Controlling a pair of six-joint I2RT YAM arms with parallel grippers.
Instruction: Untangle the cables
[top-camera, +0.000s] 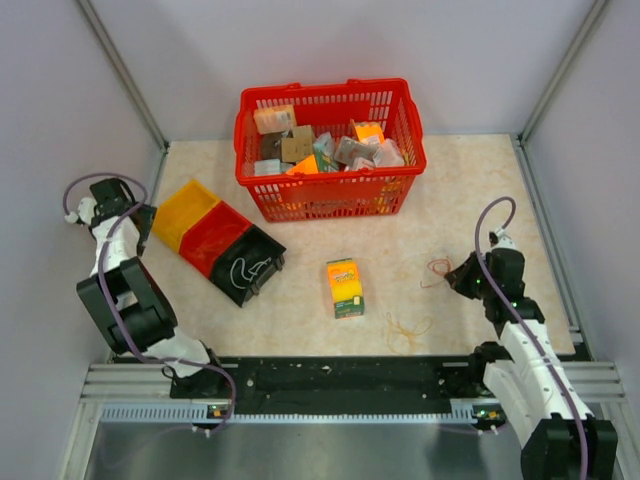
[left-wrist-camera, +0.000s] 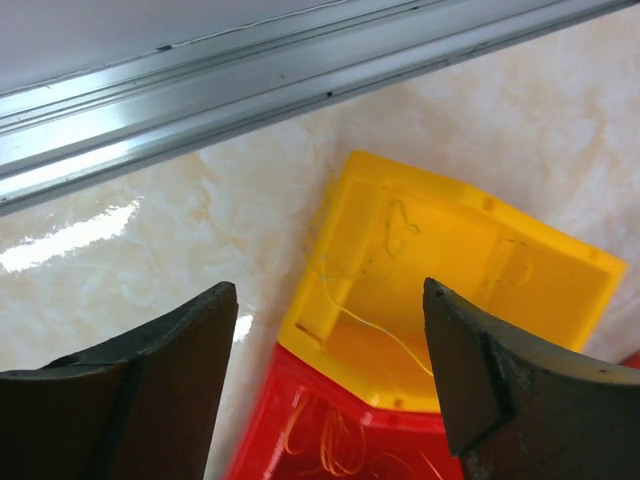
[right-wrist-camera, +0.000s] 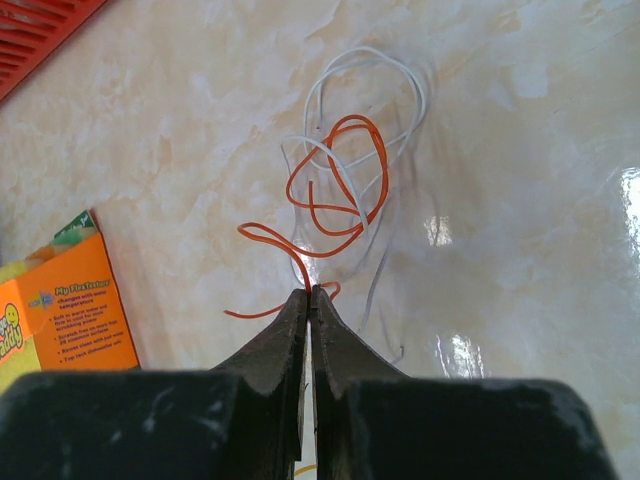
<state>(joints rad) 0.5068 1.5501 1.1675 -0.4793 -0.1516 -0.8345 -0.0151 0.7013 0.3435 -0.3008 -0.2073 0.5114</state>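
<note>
A thin orange cable lies looped on the table, tangled with a thin white cable. My right gripper is shut on a strand of the orange cable; in the top view it sits just right of that cable. A tan-yellow cable lies loose near the table's front. My left gripper is open and empty above the yellow bin, which holds a thin yellow wire. The red bin beside it holds orange wire loops.
A yellow-green box stands in the middle of the table and shows at the left of the right wrist view. A black bin holds a white wire. A red basket full of packages stands at the back. Metal rails edge the table.
</note>
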